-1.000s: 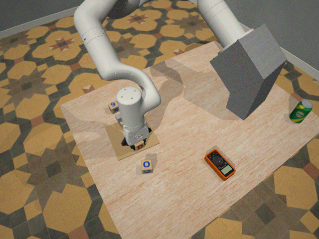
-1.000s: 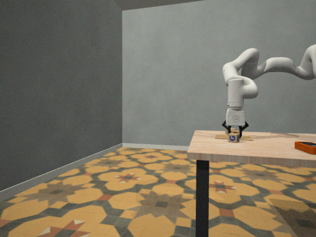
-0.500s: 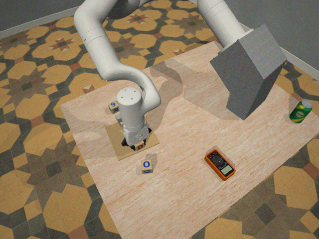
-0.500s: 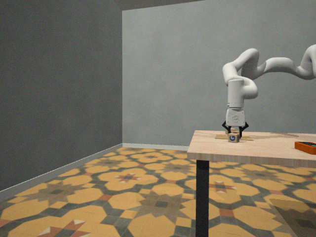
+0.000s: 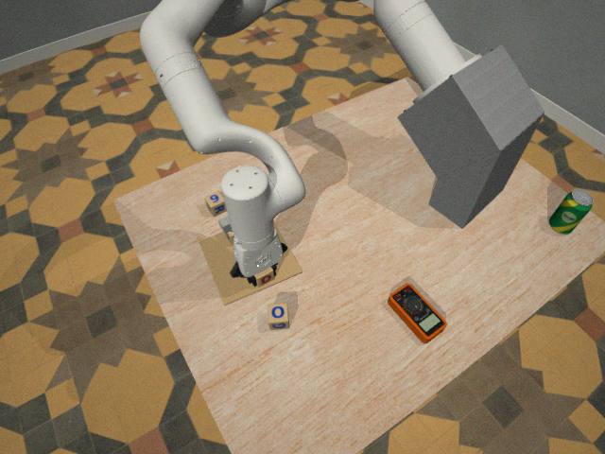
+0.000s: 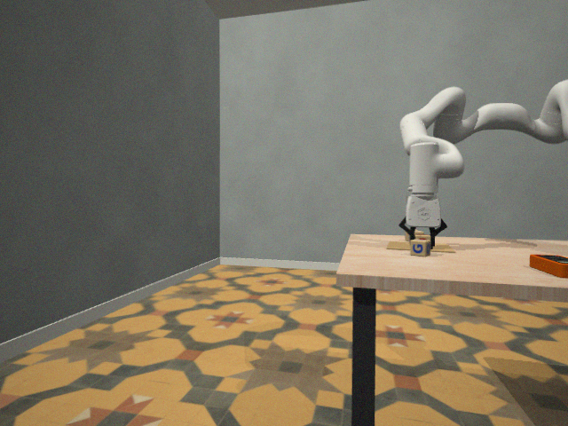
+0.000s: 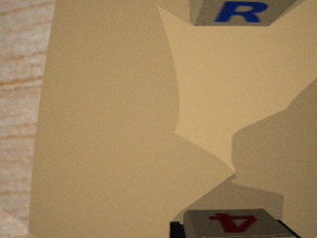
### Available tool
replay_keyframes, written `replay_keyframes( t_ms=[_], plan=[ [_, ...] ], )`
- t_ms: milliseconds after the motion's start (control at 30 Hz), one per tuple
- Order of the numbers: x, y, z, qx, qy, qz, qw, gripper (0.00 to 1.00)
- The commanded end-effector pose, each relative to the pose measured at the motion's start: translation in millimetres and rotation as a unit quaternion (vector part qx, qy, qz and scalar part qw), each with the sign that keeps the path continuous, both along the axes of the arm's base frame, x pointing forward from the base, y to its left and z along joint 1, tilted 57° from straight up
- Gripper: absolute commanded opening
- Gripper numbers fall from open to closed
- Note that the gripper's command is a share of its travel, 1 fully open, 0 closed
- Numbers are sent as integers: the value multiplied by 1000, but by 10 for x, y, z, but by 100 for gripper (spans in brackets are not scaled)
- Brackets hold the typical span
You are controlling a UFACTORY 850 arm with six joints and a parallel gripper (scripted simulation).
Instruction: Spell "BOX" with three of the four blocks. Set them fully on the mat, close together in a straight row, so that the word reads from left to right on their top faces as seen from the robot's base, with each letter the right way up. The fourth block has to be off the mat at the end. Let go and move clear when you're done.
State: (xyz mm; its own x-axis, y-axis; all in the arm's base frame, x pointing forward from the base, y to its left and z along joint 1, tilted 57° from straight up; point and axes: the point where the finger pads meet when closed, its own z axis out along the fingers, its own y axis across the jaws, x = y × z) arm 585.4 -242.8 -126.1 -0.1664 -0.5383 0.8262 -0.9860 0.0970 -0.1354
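Observation:
My gripper [image 5: 258, 277] points straight down over the tan mat [image 5: 247, 269] and is shut on a wooden block [image 7: 233, 223]. The block has a red character on its top face that I cannot read for sure, and it sits low at the mat's near side. A block with a blue O on top [image 5: 278, 315] stands on the table just off the mat's near edge. A block with a blue 9 on top stands off the mat's far corner. In the wrist view, a block side with a blue R [image 7: 243, 11] shows at the mat's far end.
An orange multimeter [image 5: 416, 312] lies on the table to the right of the mat. A green soda can [image 5: 570, 211] stands near the right edge. A large grey box [image 5: 471, 131] rises at the back right. The table edge runs close to the mat's left.

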Motion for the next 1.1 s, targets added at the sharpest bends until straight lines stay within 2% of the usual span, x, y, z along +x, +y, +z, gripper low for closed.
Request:
replay_keyframes(
  t_ms=[0, 500, 533, 600, 633, 700, 733, 900, 933, 1067],
  plan=[
    [7, 6, 4, 0, 0, 0, 1000, 44],
    [7, 6, 4, 0, 0, 0, 1000, 44],
    [7, 6, 4, 0, 0, 0, 1000, 48],
    [7, 6, 4, 0, 0, 0, 1000, 48],
    [7, 6, 4, 0, 0, 0, 1000, 53],
    [7, 6, 4, 0, 0, 0, 1000, 53],
    [7, 6, 4, 0, 0, 0, 1000, 57],
    [7, 6, 4, 0, 0, 0, 1000, 61],
    [7, 6, 4, 0, 0, 0, 1000, 65],
    [7, 6, 4, 0, 0, 0, 1000, 65]
  ],
)
